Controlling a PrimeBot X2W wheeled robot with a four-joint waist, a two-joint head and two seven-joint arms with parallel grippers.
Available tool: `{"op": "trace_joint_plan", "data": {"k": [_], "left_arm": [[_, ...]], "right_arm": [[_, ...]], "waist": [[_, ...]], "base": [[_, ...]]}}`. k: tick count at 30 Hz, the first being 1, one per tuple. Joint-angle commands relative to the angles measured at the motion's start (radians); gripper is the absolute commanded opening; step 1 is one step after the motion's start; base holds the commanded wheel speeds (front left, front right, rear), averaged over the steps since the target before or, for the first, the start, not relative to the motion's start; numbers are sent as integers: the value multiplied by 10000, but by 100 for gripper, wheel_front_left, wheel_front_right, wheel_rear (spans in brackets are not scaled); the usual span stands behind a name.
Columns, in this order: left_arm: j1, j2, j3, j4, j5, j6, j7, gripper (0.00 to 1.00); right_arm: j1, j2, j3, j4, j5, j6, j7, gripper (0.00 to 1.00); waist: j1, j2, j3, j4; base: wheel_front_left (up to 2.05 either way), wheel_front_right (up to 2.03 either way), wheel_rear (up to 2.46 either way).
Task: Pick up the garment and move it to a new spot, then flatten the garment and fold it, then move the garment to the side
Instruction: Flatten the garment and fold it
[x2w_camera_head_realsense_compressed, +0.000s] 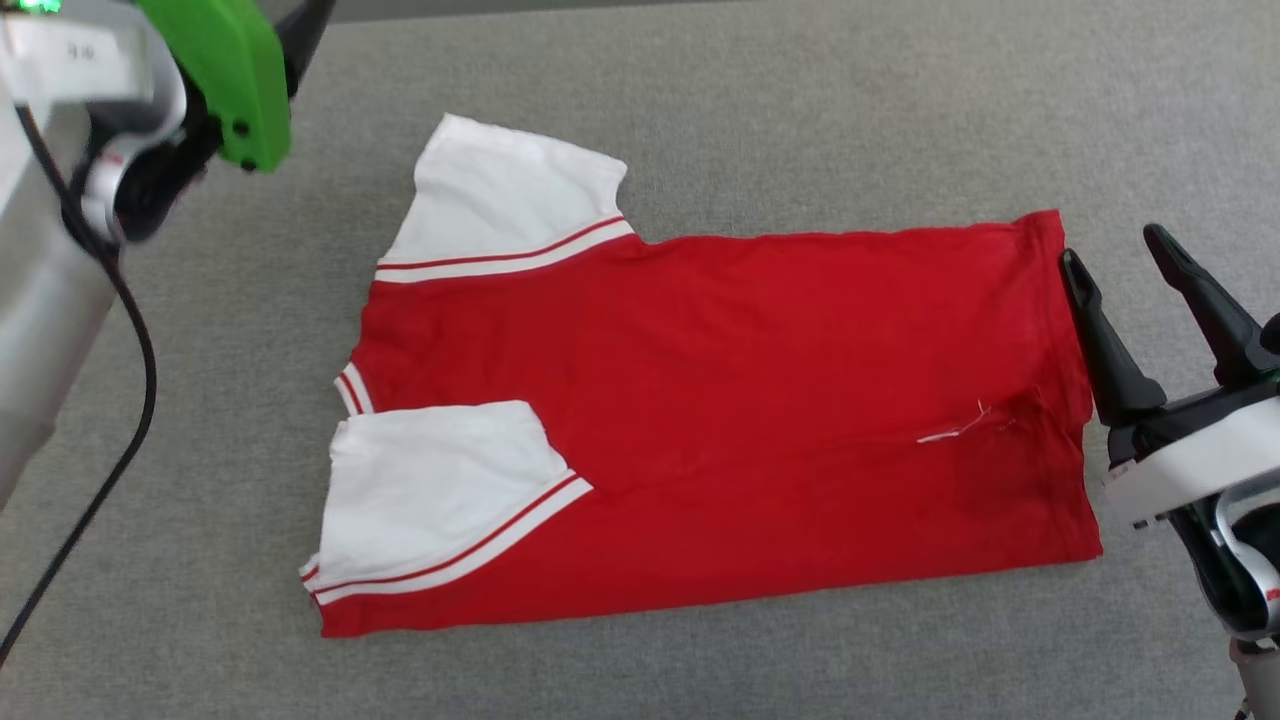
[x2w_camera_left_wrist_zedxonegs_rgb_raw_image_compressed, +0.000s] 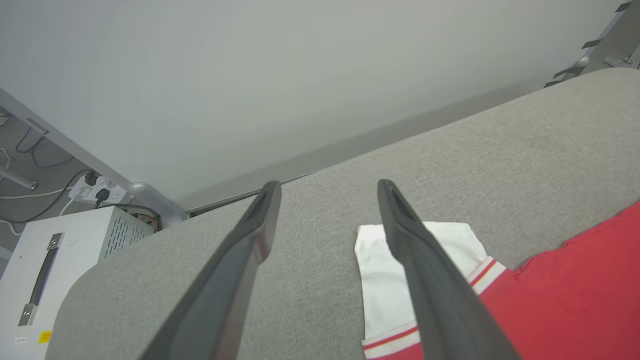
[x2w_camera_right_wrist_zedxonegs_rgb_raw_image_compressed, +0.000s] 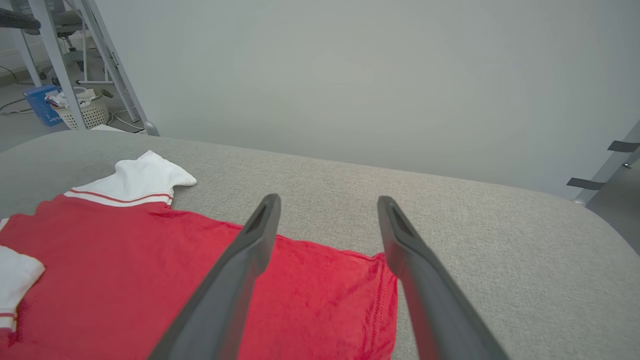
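My right gripper (x2w_camera_head_realsense_compressed: 1113, 247) was spread wide, with nothing between the fingers. Well below its fingertips lay the shirt (x2w_camera_head_realsense_compressed: 750, 400). The red hem sat below my inner finger (x2w_camera_head_realsense_compressed: 1095, 330), and that finger wasn't touching the cloth. From there the shirt ran away from the gripper, flat on the grey padded table (x2w_camera_head_realsense_compressed: 800, 120) and folded along its length, with both white sleeves (x2w_camera_head_realsense_compressed: 500, 195) at the far end.

My left gripper (x2w_camera_left_wrist_zedxonegs_rgb_raw_image_compressed: 328, 186) was wide open too, and empty! It was held up off the table beyond that sleeve end, apart from the cloth. One white sleeve with striped trim lay below one finger (x2w_camera_left_wrist_zedxonegs_rgb_raw_image_compressed: 425, 280) in its wrist view. Past the table's edge on that side stood a white cabinet (x2w_camera_left_wrist_zedxonegs_rgb_raw_image_compressed: 50, 260). Beyond my right gripper were a pale wall (x2w_camera_right_wrist_zedxonegs_rgb_raw_image_compressed: 350, 75) and a basket (x2w_camera_right_wrist_zedxonegs_rgb_raw_image_compressed: 90, 112).
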Motion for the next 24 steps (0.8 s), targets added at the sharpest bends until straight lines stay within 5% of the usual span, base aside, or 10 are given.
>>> {"op": "trace_joint_plan", "data": {"k": [1, 11, 24], "left_arm": [[-562, -246, -72, 319, 46, -138, 298, 100], [-2590, -1001, -988, 2699, -367, -785, 3894, 100], [-2346, -919, -1883, 3819, -557, -1014, 5585, 100]], "right_arm": [[-279, 76, 56, -188, -73, -11, -95, 100], [-1186, 407, 512, -738, -132, -11, -513, 100], [-1590, 436, 633, -312, -152, -11, -893, 100]], "waist": [[0, -1, 1039, -672], [0, -1, 2253, -1454], [0, -1, 2834, -1760]], "base": [[0, 0, 0], [0, 0, 0], [0, 0, 0]]}}
